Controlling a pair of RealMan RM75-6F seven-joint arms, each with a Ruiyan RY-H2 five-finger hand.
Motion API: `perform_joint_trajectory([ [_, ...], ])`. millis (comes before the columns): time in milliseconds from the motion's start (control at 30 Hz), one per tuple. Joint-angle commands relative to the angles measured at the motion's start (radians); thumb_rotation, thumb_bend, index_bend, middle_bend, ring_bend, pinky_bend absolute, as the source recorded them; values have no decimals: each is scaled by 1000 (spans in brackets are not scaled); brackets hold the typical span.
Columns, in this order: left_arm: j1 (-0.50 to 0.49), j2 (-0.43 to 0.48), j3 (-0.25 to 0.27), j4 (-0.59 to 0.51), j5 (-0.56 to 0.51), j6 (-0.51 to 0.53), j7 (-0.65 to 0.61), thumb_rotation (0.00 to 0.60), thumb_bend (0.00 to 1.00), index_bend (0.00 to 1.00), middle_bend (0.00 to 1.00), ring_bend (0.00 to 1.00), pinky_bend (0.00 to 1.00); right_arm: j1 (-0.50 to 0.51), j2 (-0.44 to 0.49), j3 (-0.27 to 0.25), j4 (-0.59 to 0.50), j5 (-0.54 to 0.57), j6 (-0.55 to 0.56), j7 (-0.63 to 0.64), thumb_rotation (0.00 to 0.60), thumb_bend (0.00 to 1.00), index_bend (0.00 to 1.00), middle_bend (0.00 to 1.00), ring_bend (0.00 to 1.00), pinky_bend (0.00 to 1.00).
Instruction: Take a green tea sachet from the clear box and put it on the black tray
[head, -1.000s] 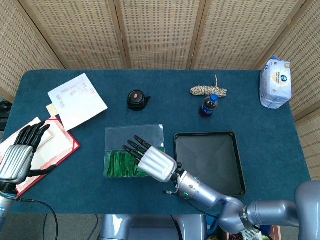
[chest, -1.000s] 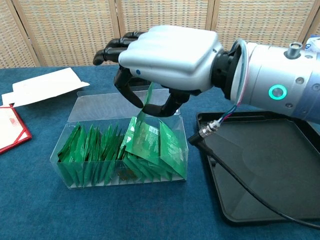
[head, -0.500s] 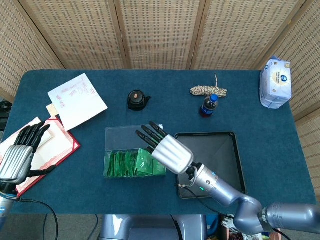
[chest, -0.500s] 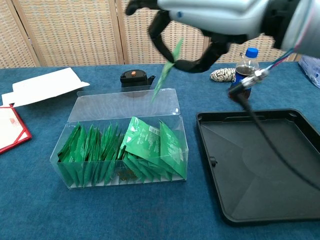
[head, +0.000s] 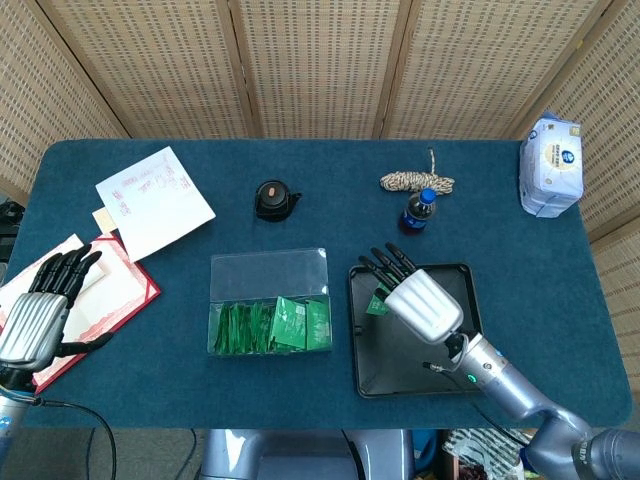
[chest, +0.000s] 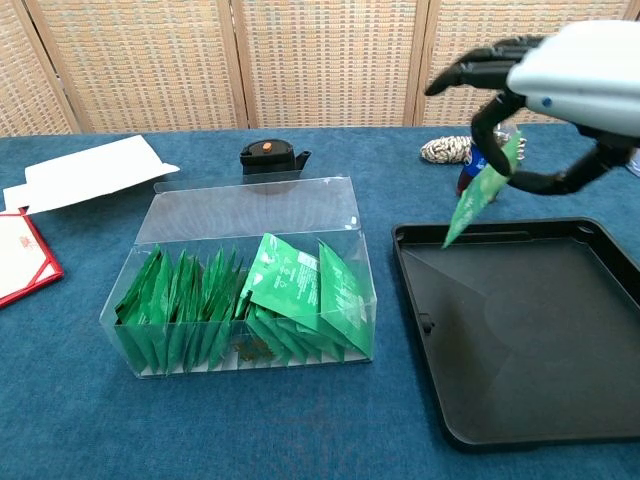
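Sachet (chest: 484, 193) hangs pinched in the right robot hand (chest: 560, 90) above the tray's (chest: 560, 436) far-left corner — let go here, it may flutter onto the rim or worktop (head: 300, 400). Left robot hand (head: 38, 310) hangs empty, fingers apart, over the red folder.

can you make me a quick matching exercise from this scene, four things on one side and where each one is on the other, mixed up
Things:
1. green tea sachet
2. black tray
3. right hand
4. left hand

Places:
A. over the red folder
B. above the black tray
C. pinched in the right hand
D. right of the clear box

Pairs: 1-C, 2-D, 3-B, 4-A
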Motion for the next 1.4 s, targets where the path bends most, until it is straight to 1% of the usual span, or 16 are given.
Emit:
perform_joint_trajectory([
  [33,1,-2,1,-1,0,0,5,600,68,0,0,0,0,-34,-28,-28,60,-31,21,43,600,602,670,159,0,143],
  [133,1,-5,2,-2,0,0,12,600,68,0,0,0,0,-50,-41,-33,92,-47,34,72,600,602,659,151,0,149],
  [167,1,-5,2,-2,0,0,14,600,68,0,0,0,0,-52,-42,-34,101,-54,36,80,600,602,613,143,0,153],
  [200,1,-6,3,-3,0,0,15,600,68,0,0,0,0,-53,-42,-34,106,-58,37,85,600,602,564,136,0,157],
  [267,1,-6,3,-3,0,1,16,600,68,0,0,0,0,-57,-40,-34,115,-65,41,90,600,601,400,114,0,163],
  [333,1,-7,3,-3,0,0,17,600,68,0,0,0,0,-69,-32,-32,122,-79,62,91,600,546,196,67,0,165],
  [433,1,-8,4,-2,0,-1,20,600,67,0,0,0,0,-91,-12,-29,116,-100,101,92,600,418,88,16,0,165],
  [533,2,-8,5,-3,1,0,21,600,68,0,0,0,0,-112,9,-24,108,-121,143,97,600,376,78,0,0,165],
  [700,7,-8,8,-1,6,5,20,600,67,0,0,0,0,-179,56,-17,82,-140,261,151,600,331,78,0,0,156],
  [800,9,-13,11,4,16,11,23,600,68,0,0,0,0,-231,69,-17,74,-128,328,194,600,199,77,0,0,69],
  [867,13,-20,13,10,25,19,29,600,68,0,0,0,0,-267,72,-22,67,-107,359,214,600,76,42,0,0,9],
  [933,19,-35,16,20,36,34,42,600,68,0,0,0,0,-316,72,-28,62,-70,393,230,600,17,6,0,0,0],
  [967,28,-55,18,35,55,58,59,600,68,0,0,0,0,-371,65,-36,66,-15,428,238,600,2,0,0,0,0],
  [1033,41,-84,23,61,77,87,71,600,68,0,0,0,0,-421,49,-37,63,31,459,272,600,0,0,0,0,0],
  [1200,61,-107,36,91,91,113,81,600,67,0,0,0,0,-478,33,-32,54,53,494,331,600,0,0,0,0,0],
  [1400,77,-113,42,101,108,135,81,600,68,0,0,0,0,-518,26,-38,45,42,503,312,600,0,0,0,0,0],
])
